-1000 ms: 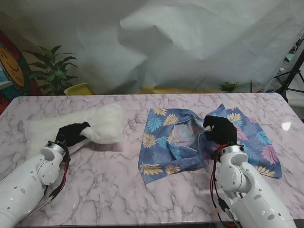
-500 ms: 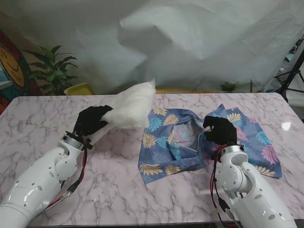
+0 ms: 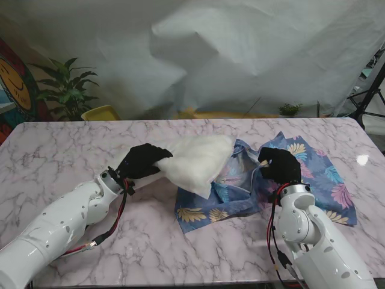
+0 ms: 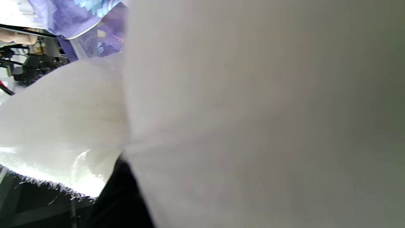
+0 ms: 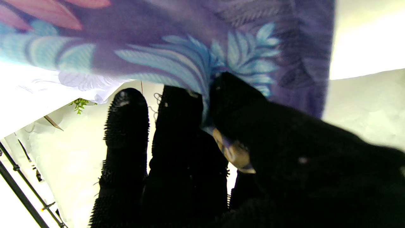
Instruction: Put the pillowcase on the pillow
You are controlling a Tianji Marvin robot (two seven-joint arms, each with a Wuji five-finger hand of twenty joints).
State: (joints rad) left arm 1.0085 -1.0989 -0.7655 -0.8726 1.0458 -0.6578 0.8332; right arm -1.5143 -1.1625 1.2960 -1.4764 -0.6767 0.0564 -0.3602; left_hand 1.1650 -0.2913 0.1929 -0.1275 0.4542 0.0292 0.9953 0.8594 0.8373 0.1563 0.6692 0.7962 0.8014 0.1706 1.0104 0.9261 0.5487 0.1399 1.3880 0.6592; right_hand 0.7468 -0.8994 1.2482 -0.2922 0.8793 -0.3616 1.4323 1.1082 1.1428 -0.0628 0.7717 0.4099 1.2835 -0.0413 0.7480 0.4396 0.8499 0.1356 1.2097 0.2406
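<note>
Marble-patterned pink table [image 3: 150, 241] carries a blue-purple pillowcase [image 3: 325, 180] with leaf print, on its right part. White fluffy pillow [image 3: 198, 159], a second ago lying on the table, is now raised, over the pillowcase's left edge. Left hand [image 3: 141, 161] grips the pillow's end. Right hand [image 3: 278, 164] has not moved and pinches the pillowcase's edge.

Pillow [image 3: 198, 159] white; pillowcase [image 3: 313, 174] blue-purple, leaf print; table [image 3: 60, 150] pink-grey marble.

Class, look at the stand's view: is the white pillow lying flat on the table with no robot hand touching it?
No: the left robot hand grips the pillow, holding it over the pillowcase.
</note>
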